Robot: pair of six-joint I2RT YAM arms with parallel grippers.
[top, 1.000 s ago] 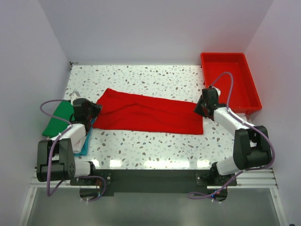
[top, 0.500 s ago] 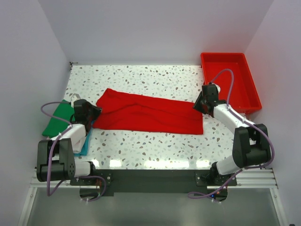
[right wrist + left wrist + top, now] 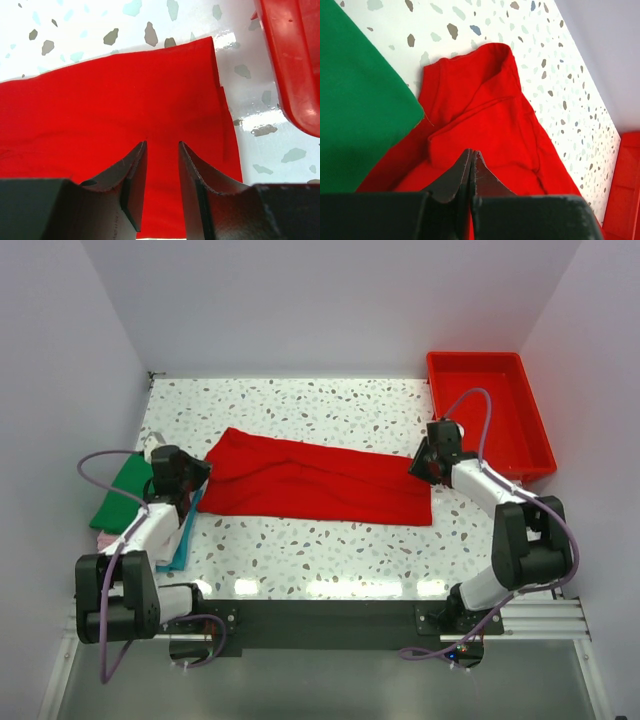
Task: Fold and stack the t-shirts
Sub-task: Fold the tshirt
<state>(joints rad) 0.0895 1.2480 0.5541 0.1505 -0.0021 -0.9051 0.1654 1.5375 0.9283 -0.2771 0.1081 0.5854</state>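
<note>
Speckled white table (image 3: 330, 410) and pale walls fill the overhead view. Your red t-shirt (image 3: 320, 485) lies across the middle as a long folded band, with the left end effector (image 3: 192, 476) at its left end and the right end effector (image 3: 424, 466) at its right end, just beside the red tray (image 3: 478, 356). Further left a green t-shirt (image 3: 122, 492) lies folded, with a teal t-shirt (image 3: 182, 538) edging out beside it and some pink cloth (image 3: 100, 540) at the near side. Through the left wrist you see the fingers (image 3: 455, 175) clenched together over the shirt's rumpled left end, next to the green cloth; whether any fabric is caught between them you cannot tell. Through the right wrist the fingers (image 3: 134, 170) stand apart and empty above the shirt's squared right edge. Expect thin, light, limp cloth that sags and drags on the table. You would do best to pinch every layer at an end corner on each side, so the fold carries over together.
</note>
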